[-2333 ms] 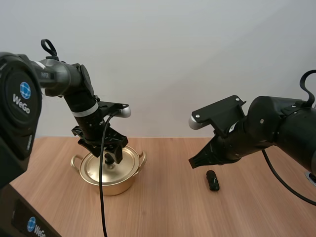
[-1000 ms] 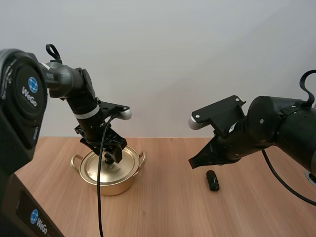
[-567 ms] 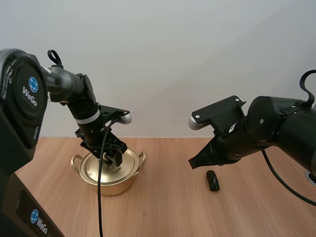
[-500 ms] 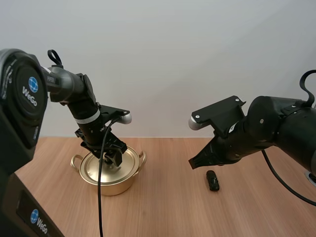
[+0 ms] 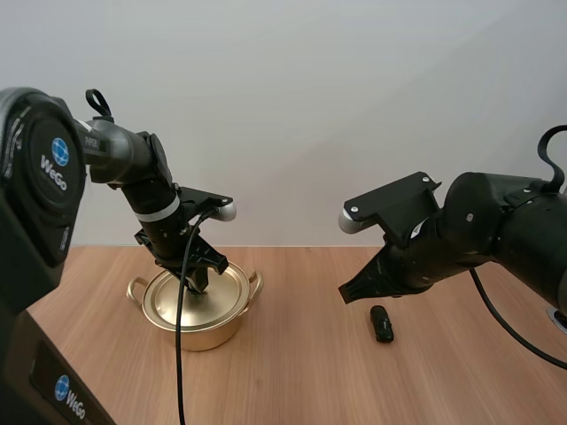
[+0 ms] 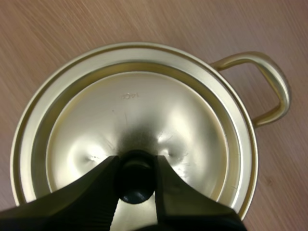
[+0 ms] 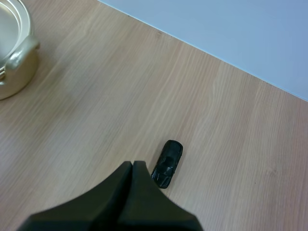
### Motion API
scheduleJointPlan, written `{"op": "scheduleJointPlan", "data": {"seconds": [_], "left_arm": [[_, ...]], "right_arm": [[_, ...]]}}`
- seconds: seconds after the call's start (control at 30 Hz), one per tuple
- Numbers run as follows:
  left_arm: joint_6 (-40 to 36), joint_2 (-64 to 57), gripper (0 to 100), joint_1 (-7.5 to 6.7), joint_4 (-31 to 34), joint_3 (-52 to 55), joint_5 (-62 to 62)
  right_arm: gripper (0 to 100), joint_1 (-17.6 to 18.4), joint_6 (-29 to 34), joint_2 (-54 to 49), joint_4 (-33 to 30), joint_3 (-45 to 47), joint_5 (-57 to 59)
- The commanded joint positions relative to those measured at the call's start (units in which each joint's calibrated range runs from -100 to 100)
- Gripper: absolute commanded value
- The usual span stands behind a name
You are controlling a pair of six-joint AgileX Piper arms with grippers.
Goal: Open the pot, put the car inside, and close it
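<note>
The wooden counter (image 5: 292, 354) spans the lower frame. At lower left stands the golden pot (image 5: 199, 332), its lid (image 5: 168, 301) on. The right gripper (image 5: 347, 290) hovers right of centre, clenched on nothing. The left gripper (image 5: 197, 282) is at the lid. The black toy car (image 5: 382, 323) lies on the counter just beside the right gripper, well apart from the pot. The lid's black knob (image 6: 136, 178) is grasped between the left gripper's fingers.

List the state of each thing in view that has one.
pot: closed, upright on the table.
lid: seated on the pot.
knob: pinched by the left end effector.
car: on the table, outside the pot, untouched.
left end effector: shut on the knob.
right end effector: shut, empty, above the table near the car.
</note>
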Motion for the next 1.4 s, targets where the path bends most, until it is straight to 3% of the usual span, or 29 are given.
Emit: {"op": "scheduleJointPlan", "data": {"seconds": [0.0, 0.27, 0.57, 1.1, 1.37], "left_arm": [[0.0, 0.0, 0, -0.03, 0.0, 0.0, -0.1], [-0.3, -3.9, 0, -0.03, 0.0, -3.7, -0.3], [-2.9, -12.3, 0, -0.03, 0.0, -17.7, -5.3], [-15.0, -28.7, 0, -0.03, -0.1, -54.1, -43.8], [-19.2, -32.4, 0, -0.03, -2.9, -65.2, -45.4]], "right_arm": [[0, 0.0, 0.0, 0.0, 0.0, 0.0, 0.1], [0, 0.0, 0.0, 0.0, 0.0, 0.0, 0.1], [0, 0.0, 0.0, 0.0, 0.0, 0.0, 0.1], [0, 0.0, 0.0, 0.0, 0.0, 0.0, 0.3], [0, 0.0, 0.0, 0.0, -0.2, 0.1, 0.1]]}}
